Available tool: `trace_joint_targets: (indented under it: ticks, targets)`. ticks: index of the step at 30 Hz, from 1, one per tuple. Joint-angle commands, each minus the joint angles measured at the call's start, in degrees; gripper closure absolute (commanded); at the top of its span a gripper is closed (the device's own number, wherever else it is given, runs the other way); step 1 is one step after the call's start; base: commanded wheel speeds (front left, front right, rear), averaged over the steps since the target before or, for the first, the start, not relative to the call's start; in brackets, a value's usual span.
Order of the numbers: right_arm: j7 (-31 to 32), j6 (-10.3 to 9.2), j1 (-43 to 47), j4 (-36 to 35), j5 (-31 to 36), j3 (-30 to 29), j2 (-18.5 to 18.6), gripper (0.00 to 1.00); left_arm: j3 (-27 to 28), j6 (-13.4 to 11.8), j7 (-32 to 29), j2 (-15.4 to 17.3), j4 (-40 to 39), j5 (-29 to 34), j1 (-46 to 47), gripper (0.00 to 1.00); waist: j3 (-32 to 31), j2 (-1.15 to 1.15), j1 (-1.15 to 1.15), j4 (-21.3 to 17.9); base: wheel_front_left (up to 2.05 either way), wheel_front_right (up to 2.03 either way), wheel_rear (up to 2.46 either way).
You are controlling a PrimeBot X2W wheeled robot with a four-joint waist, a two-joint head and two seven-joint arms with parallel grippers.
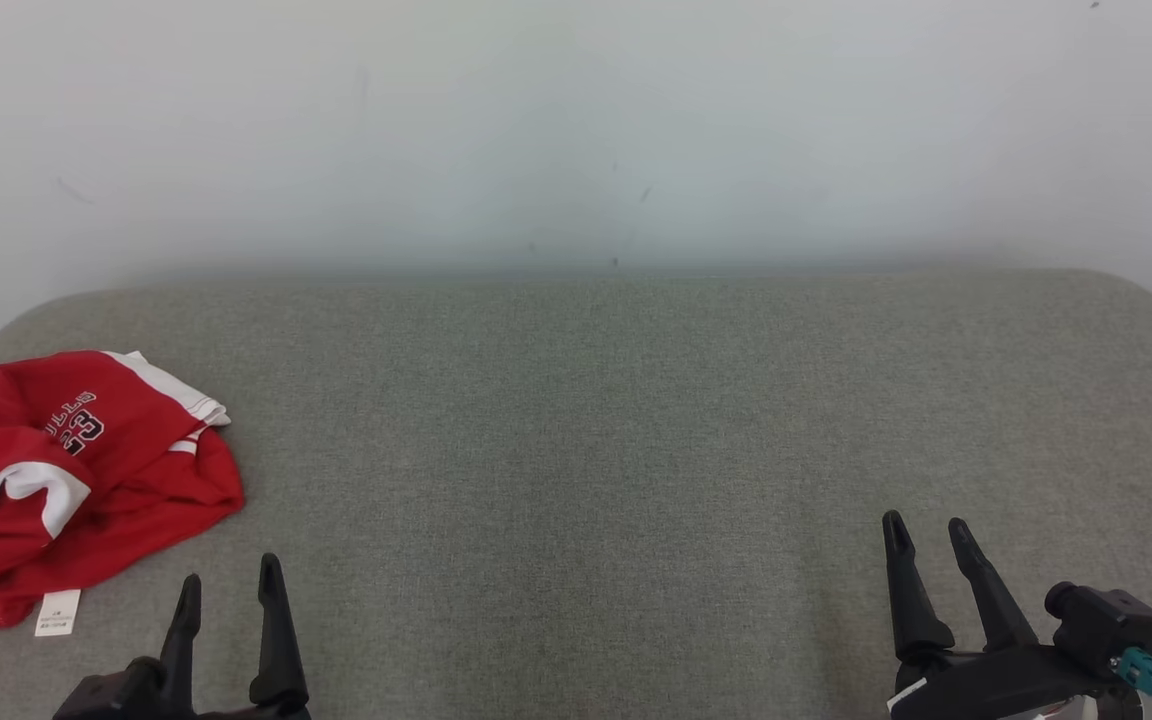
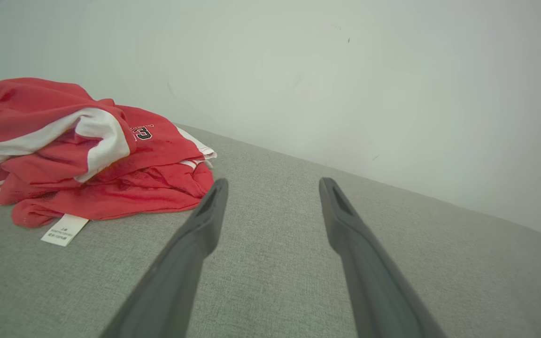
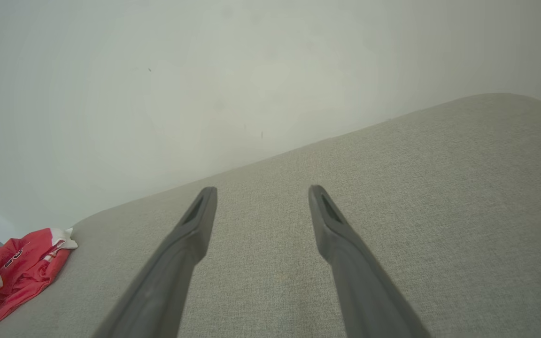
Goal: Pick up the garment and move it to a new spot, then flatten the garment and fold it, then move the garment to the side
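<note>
Our left gripper [image 1: 229, 580] hovers low over the grey cushion [image 1: 636, 450], jaws spread apart and holding nothing, just beside the red garment [image 1: 86, 470] that lies crumpled at the cushion's far left, near the pale wall [image 1: 576, 130]. Our right gripper [image 1: 926, 530], likewise parted and empty, hovers well apart on the opposite side. The garment, red with white bands and dark lettering, sits heaped in several loose layers. Its left edge runs out of the head view, and a small white label [image 1: 57, 612] lies on the cushion at its near hem. Nothing of the task looks done yet. We judge the step in hand to be the first pick-up, and the left gripper is best placed for it. To do it well, we should turn the gripper toward the heap and come down over a raised fold rather than a flat edge. We should then close on a bunch thick enough not to slip. Pinching the label alone, or a single thin layer, would likely let the rest slide free. The lift should carry the trailing cloth clear of the cushion before we swing it toward the bare middle, where both grippers can reach to flatten it.
</note>
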State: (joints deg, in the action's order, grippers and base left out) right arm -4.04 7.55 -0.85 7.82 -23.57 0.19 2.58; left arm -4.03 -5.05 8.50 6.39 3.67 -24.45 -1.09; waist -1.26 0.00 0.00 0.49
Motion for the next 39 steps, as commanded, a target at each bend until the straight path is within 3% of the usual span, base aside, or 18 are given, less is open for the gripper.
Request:
trace_joint_targets:
  ticks: [1, 9, 20, 39]
  targets:
    - [-0.3, -0.08, 0.4, -0.9, 1.8, 0.1, 0.3, 0.0, -0.2, -0.4, 0.5, 0.7, -0.7, 1.7, -0.1, 0.0, -0.1, 0.0, 0.0, 0.0, 0.0, 0.0, 0.0]
    - [-0.6, -0.08, 0.7, -1.4, 5.8, 0.3, 0.3, 0.0, -0.7, 0.8, 1.0, 2.5, -0.9, 4.6, -0.4, 0.0, -0.4, 0.0, 0.0, 0.1, 0.0, 0.0, 0.0]
    - [-0.7, -0.09, 1.5, -2.4, 11.7, 0.0, 0.4, 0.0, -0.5, 0.3, -6.1, 4.8, -0.3, 8.6, -0.3, 0.0, -1.0, 0.0, 0.0, 0.1, 0.0, 0.0, 0.0]
    - [0.3, -0.11, 2.9, -4.7, 14.6, -1.9, 0.4, 0.0, -1.6, -2.1, -8.5, 5.5, -5.8, 14.5, -2.3, 0.0, -1.6, 0.0, 0.0, 0.2, 0.0, 0.0, 0.0]
